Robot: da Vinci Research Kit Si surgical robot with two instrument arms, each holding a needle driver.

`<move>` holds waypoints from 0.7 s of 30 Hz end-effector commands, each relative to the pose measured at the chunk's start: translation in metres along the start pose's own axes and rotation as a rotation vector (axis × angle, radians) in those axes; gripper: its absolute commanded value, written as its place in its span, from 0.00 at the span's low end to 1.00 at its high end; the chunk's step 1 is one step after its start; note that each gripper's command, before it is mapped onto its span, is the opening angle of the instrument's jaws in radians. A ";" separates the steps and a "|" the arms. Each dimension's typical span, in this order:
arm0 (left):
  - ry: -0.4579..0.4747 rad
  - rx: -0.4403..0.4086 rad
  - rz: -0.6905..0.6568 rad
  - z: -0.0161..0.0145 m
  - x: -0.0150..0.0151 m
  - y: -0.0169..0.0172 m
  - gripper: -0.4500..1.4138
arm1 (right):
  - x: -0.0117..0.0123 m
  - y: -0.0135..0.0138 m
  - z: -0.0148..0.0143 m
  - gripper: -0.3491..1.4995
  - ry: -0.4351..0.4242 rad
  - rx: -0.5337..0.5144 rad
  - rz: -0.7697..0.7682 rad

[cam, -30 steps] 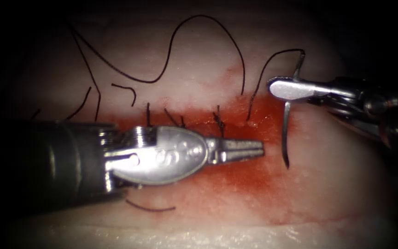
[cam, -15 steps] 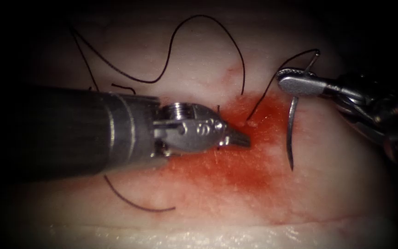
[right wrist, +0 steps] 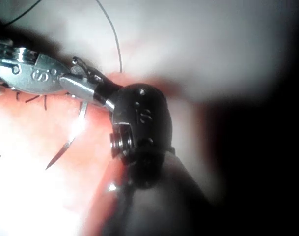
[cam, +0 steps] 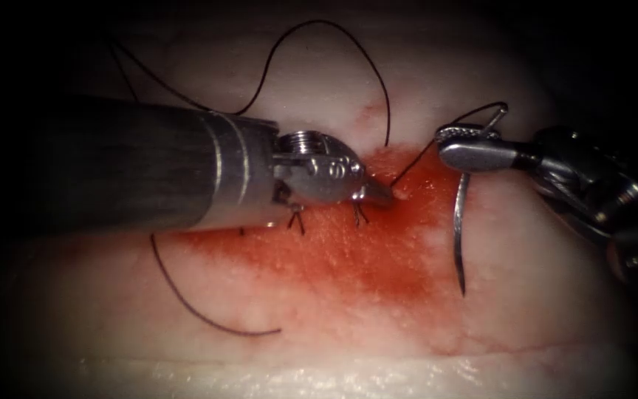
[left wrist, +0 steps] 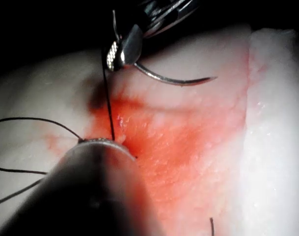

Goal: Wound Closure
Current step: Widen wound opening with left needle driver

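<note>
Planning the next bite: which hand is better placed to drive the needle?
Right, probably: the right hand grips the needle near its thread end, tip free above the tissue. The left hand, shut, seems empty.

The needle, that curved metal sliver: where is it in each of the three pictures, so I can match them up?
Endoscope view: needle hangs from the right tool, right of the cut, free of the tissue.
Left wrist view: needle curves out from the right tool.
Right wrist view: needle points away from the right tool.
Shared landmark: the red fluid.
</note>
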 end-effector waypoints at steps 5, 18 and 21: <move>-0.006 0.006 0.005 0.0008 -0.0006 -0.0016 0.00 | -0.0011 -0.0002 0.0008 0.00 0.001 0.003 -0.053; -0.197 -0.068 0.013 0.0024 -0.0029 0.0000 0.00 | 0.0007 0.0020 0.0022 0.00 0.030 -0.011 -0.270; -0.200 -0.075 0.005 0.0024 -0.0031 0.0004 0.00 | 0.0010 0.0025 0.0024 0.00 0.051 -0.014 -0.307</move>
